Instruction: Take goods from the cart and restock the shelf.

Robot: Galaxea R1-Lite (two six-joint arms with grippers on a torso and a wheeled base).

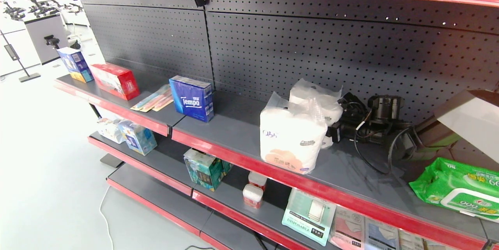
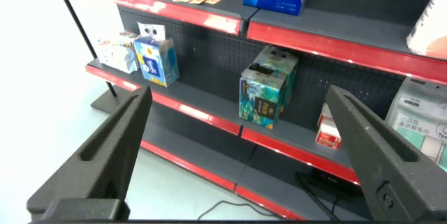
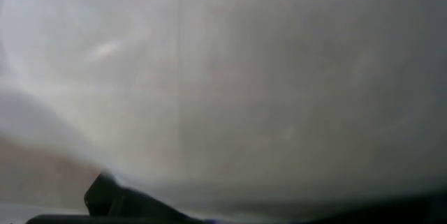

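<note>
Two white plastic-wrapped paper packs stand on the top grey shelf (image 1: 234, 125). The front pack (image 1: 290, 137) is near the red shelf edge. The rear pack (image 1: 314, 98) stands just behind it, and my right gripper (image 1: 337, 129) is right against its side, with the black arm reaching in from the right. White wrap of that pack (image 3: 230, 77) presses close to the right wrist camera. My left gripper (image 2: 237, 91) hangs open in front of the lower shelves, with nothing between its fingers (image 2: 119, 147).
Along the top shelf sit a blue tissue pack (image 1: 191, 98), toothbrushes (image 1: 153, 100), a red box (image 1: 115, 80), a blue box (image 1: 75, 64) and a green wipes pack (image 1: 460, 187). Lower shelves hold a teal box (image 2: 267, 88), small boxes and flat packets. A cable lies on the floor.
</note>
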